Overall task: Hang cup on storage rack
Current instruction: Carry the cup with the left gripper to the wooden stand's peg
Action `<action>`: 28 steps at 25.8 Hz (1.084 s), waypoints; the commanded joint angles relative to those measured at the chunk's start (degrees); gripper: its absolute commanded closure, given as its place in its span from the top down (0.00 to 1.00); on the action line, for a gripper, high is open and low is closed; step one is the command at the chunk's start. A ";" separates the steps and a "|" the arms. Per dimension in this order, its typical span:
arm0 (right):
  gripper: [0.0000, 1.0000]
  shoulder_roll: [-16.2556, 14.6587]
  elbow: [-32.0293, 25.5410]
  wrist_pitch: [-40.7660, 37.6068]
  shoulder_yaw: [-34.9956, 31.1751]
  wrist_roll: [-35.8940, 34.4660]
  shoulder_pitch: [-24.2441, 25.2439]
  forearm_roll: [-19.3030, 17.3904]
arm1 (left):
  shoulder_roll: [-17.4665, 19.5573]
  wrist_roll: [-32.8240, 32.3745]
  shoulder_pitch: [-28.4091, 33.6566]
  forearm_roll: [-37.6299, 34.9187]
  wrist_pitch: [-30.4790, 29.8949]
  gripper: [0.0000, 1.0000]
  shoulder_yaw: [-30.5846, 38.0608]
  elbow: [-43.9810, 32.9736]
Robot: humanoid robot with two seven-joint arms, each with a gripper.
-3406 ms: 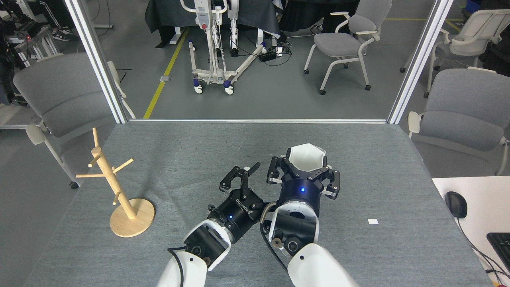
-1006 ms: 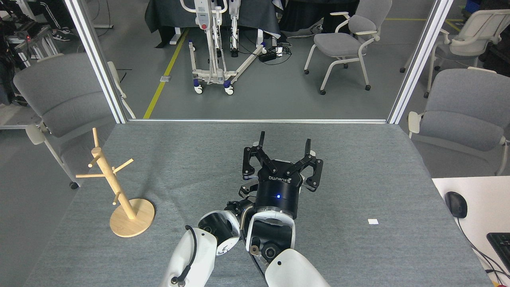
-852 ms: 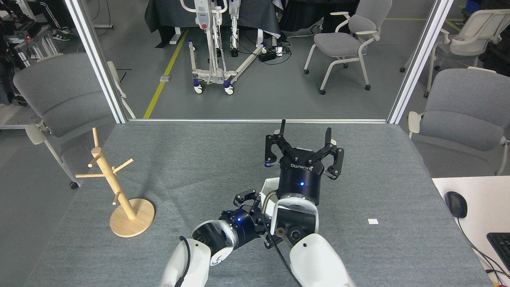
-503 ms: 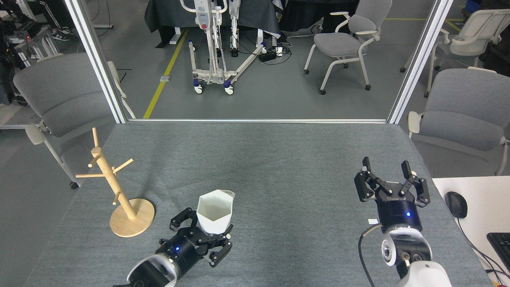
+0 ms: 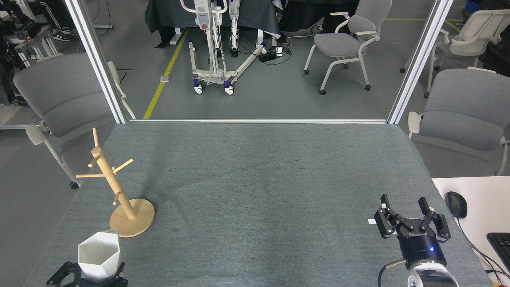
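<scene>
Head view puts the cup (image 5: 99, 256) at the lower left corner, mouth up and facing the camera, its hexagonal rim fully visible. It sits in the left end effector (image 5: 85, 275), whose dark fingers show just under and beside the cup's body at the frame's bottom edge; the grasp looks closed on the cup, though most of that end effector is cut off. Part of the handle is visible behind the rim, on the side toward the rack, so that side would catch a peg.

The storage rack (image 5: 115, 187) stands just beyond the cup and a little to its right, its disc base almost touching the cup's rim in the view. Its post leans slightly left as it rises, with thin pegs pointing out to both sides and up. The coming move, as I judge it, turns on this: the pegs lie up and forward of the cup, so the left arm, by far the nearer, must lift and turn the cup to meet one.

Well apart at the lower right, the right end effector (image 5: 411, 211) is spread wide and carries nothing, near a small white tag (image 5: 371, 221). The grey bench (image 5: 259, 179) between the arms is bare. A computer mouse (image 5: 454, 199) rests on the white desk to the right.
</scene>
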 commanded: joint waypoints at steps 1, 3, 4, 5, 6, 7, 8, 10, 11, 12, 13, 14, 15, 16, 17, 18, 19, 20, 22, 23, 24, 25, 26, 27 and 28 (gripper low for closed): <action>0.99 0.15 0.20 -0.40 -0.04 0.89 -0.79 -0.39 | 0.26 -0.25 -2.54 -0.08 0.33 0.00 8.37 1.61; 0.99 0.41 0.20 -0.76 -0.12 0.89 -0.87 -0.39 | 0.35 -0.69 -4.56 -0.17 0.33 0.00 11.19 2.93; 0.99 0.59 0.20 -0.67 -0.30 0.81 -0.87 -0.39 | 0.44 -0.87 -5.62 -0.43 0.59 0.00 11.98 3.46; 0.99 0.59 0.29 -0.67 -0.48 0.89 -0.87 -0.39 | 0.79 -0.95 -6.85 -0.87 1.21 0.00 12.50 3.55; 0.99 0.85 0.29 -0.58 -0.48 0.89 -0.87 -0.39 | 1.31 -1.13 -8.52 -1.66 2.44 0.00 12.86 3.72; 0.99 1.29 0.29 -0.49 -0.39 0.89 -0.87 -0.39 | 2.02 -1.66 -10.01 -2.63 3.67 0.00 12.86 3.90; 0.99 1.47 0.29 -0.49 -0.30 0.89 -0.87 -0.39 | 2.81 -2.27 -11.68 -3.42 4.37 0.00 12.86 4.34; 0.99 1.64 0.29 -0.49 -0.21 0.89 -0.87 -0.39 | 3.86 -3.50 -14.49 -4.65 4.81 0.00 12.86 5.30; 0.99 1.64 0.38 -0.32 -0.21 0.89 -0.79 -0.48 | 3.95 -4.12 -15.99 -5.35 4.81 0.00 12.77 5.74; 0.99 1.64 0.38 -0.32 -0.04 0.89 -0.79 -0.48 | 3.95 -4.65 -17.05 -6.32 4.81 0.00 12.77 5.92; 0.99 1.73 0.46 -0.32 0.05 0.89 -0.70 -0.48 | 3.86 -5.00 -18.10 -7.47 4.81 0.00 12.77 5.83; 0.99 1.82 0.46 -0.40 0.23 0.89 -0.70 -0.48 | 3.86 -5.00 -18.80 -8.78 4.81 0.00 12.68 5.74; 0.99 2.00 0.46 -0.40 0.32 0.89 -0.70 -0.48 | 3.78 -5.00 -19.15 -10.01 4.81 0.00 12.33 5.39; 0.99 2.44 0.46 -0.40 0.32 0.89 -0.70 -0.48 | 3.51 -5.00 -19.42 -10.98 4.81 0.00 11.71 5.22; 0.99 3.05 0.46 -0.40 0.23 0.89 -0.70 -0.48 | 3.42 -5.17 -20.12 -11.86 4.81 0.00 10.48 5.30; 0.99 3.58 0.38 -0.40 0.14 0.89 -0.79 -0.48 | 3.34 -5.26 -21.26 -12.91 4.99 0.00 8.46 5.57; 0.99 3.75 0.38 -0.40 0.05 0.89 -0.79 -0.39 | 3.07 -5.35 -22.14 -14.23 5.25 0.00 6.70 5.83; 0.99 3.67 0.38 -0.40 0.05 0.89 -0.87 -0.48 | 2.81 -5.35 -22.41 -15.99 6.04 0.00 5.56 6.18; 0.99 3.58 0.38 -0.40 0.05 0.89 -0.87 -0.48 | 1.93 -5.26 -22.58 -18.54 7.80 0.00 3.98 6.89; 0.99 3.67 0.38 -0.40 0.05 0.89 -0.96 -0.48 | 1.75 -5.35 -22.67 -19.15 8.24 0.00 3.10 6.97; 0.99 3.58 0.38 -0.40 0.05 0.89 -0.87 -0.48 | 1.67 -5.35 -22.85 -19.33 8.33 0.00 2.40 6.97; 0.99 3.49 0.38 -0.40 0.05 0.89 -0.87 -0.48 | 1.67 -5.35 -22.85 -19.33 8.33 0.00 1.96 6.97; 0.99 3.40 0.38 -0.40 0.05 0.89 -1.05 -0.48 | 1.67 -5.35 -22.85 -19.42 8.33 0.00 1.87 6.97; 0.99 3.58 0.46 -0.32 0.05 0.89 -1.58 -0.48 | 1.67 -5.35 -22.85 -19.42 8.33 0.00 1.69 6.97; 0.99 3.67 0.38 -0.32 -0.04 0.89 -1.84 -0.48 | 1.67 -5.35 -22.85 -19.51 8.33 0.00 1.69 6.97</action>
